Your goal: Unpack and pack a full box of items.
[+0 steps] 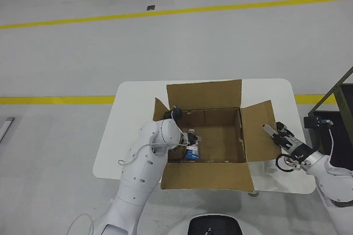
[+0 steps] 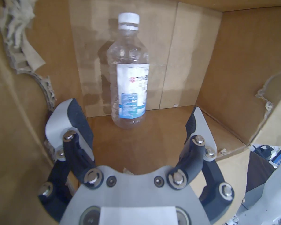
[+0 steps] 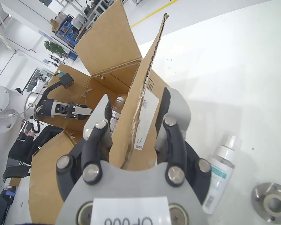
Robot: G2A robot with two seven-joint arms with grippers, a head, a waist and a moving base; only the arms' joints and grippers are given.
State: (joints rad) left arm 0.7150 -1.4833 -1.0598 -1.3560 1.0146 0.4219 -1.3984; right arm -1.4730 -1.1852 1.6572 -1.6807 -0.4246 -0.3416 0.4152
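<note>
Clear plastic bottle (image 2: 130,80), white cap, blue-and-white label: on its side on floor of brown cardboard box (image 2: 224,47). Left gripper (image 2: 133,108): spread wide, just short of it. Right gripper (image 3: 138,99): parted astride side flap (image 3: 124,141) (contact unclear). Risk: light, seemingly empty bottle rolled by an off-centre close.

Top overhead; left wrist inside box (image 1: 205,94); right beside; box shared.

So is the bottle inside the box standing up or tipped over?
Tipped over: the bottle lies on its side on the floor of the box.
</note>
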